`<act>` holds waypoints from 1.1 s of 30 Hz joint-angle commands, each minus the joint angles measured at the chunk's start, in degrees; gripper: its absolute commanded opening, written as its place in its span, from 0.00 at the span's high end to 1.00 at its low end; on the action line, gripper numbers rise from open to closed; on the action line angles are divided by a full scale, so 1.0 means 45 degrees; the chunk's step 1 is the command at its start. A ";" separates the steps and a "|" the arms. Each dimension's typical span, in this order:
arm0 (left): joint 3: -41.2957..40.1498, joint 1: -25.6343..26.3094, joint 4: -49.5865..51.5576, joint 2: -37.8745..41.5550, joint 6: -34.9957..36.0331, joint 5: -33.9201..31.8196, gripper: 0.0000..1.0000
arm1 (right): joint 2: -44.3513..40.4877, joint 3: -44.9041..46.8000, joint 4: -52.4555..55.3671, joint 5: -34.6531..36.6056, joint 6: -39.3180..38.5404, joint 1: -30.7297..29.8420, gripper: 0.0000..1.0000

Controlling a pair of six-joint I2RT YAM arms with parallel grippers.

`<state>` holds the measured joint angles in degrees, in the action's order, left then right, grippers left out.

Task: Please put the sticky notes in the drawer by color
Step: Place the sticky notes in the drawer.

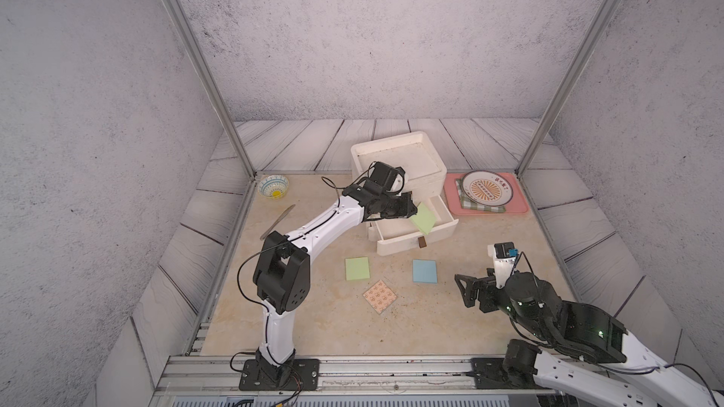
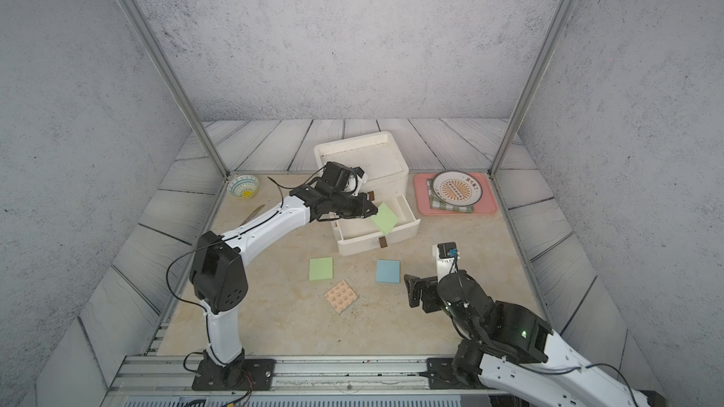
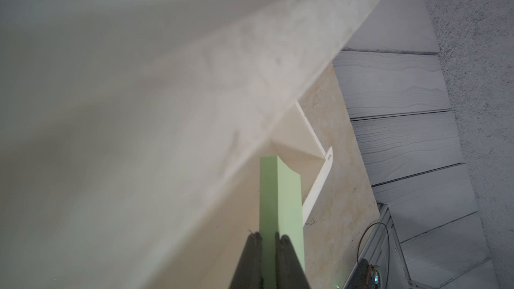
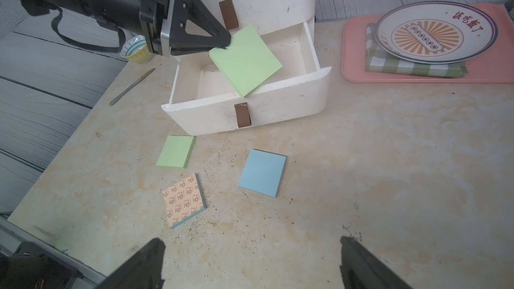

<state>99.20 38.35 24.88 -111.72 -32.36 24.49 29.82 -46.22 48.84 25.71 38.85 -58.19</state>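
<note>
Left gripper (image 4: 225, 44) is clamping the tilted green sticky note (image 4: 246, 61) above the open drawer (image 4: 278, 107), ideally lowering it flat before releasing.

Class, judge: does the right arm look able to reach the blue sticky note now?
Probably yes: the open right gripper faces the blue sticky note, lying flat with nothing between; the left gripper holds a green sticky note over the drawer.

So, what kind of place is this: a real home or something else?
Probably a robot test booth, not a home: left arm and right arm are bolted to a metal rail, and aluminium posts frame grey wall panels.
</note>
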 commanded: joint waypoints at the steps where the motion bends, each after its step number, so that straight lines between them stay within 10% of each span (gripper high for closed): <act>1: 0.0359 0.0071 0.0035 -0.0097 0.0817 -0.1185 0.95 | -0.0350 0.0152 0.0374 0.0142 0.0117 0.0017 0.01; 6: 0.0021 0.0092 0.0071 0.0277 0.1145 -0.2246 0.94 | -0.0607 0.0336 0.0381 0.0182 0.0158 0.0017 0.01; 14: 0.0261 0.0091 0.0947 0.0495 0.1614 -0.2596 0.36 | 0.0315 0.0544 -0.0608 -0.0724 -0.0030 0.0009 0.01; 21: -0.2065 -0.0395 0.1615 0.3788 0.1757 -0.3584 0.31 | 0.4429 0.1107 -0.3652 -0.3697 -0.0555 0.0004 0.01; 26: -0.6913 -0.2084 0.0726 0.8124 0.0629 -0.4067 0.31 | 0.9218 -0.0959 -0.4818 -0.5533 -0.1012 -0.0075 0.02; 33: -1.1200 -0.4375 0.0728 1.0426 -0.0366 -0.3775 0.30 | 1.3807 -0.4214 -0.4957 -0.4446 -0.0980 -0.0958 0.03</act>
<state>52.97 19.59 27.24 -63.68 -31.94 7.07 88.29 -61.69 27.00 3.64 34.30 -61.28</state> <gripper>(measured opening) 0.699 0.970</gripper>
